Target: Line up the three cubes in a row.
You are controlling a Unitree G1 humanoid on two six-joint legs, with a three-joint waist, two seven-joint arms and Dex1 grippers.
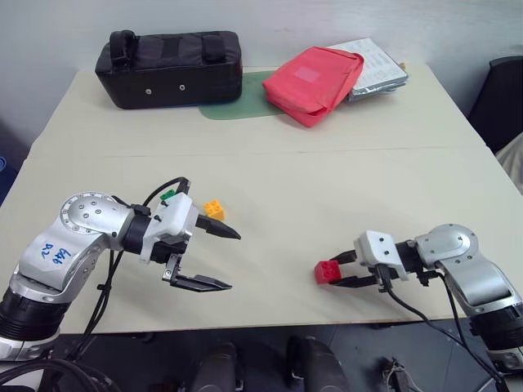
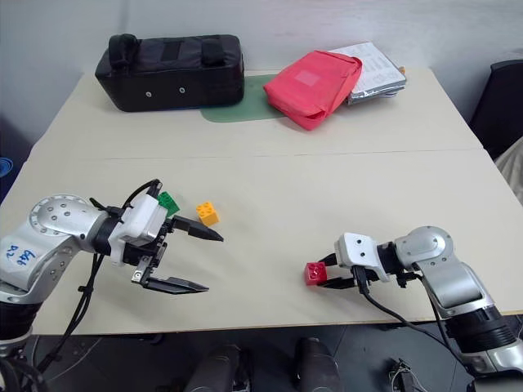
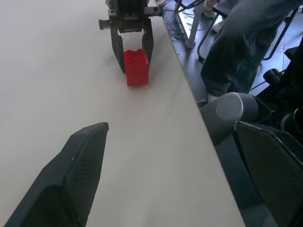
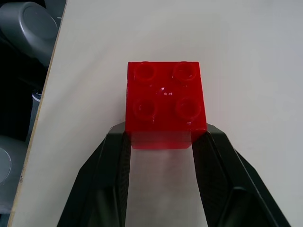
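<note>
Two cubes, green (image 2: 169, 202) and orange-yellow (image 2: 207, 213), sit beside the released left gripper (image 2: 198, 260); the right gripper (image 2: 325, 273) clenches the red cube (image 2: 314, 273), which lies at their four o'clock.

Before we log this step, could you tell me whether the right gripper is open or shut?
Shut on the red cube: the right gripper has a black finger pressed against each side of it, near the table's front edge.

black bag (image 1: 169, 68) | red pouch (image 1: 314, 82) | green mat (image 1: 237, 104) | papers, perhaps (image 1: 374, 68)
</note>
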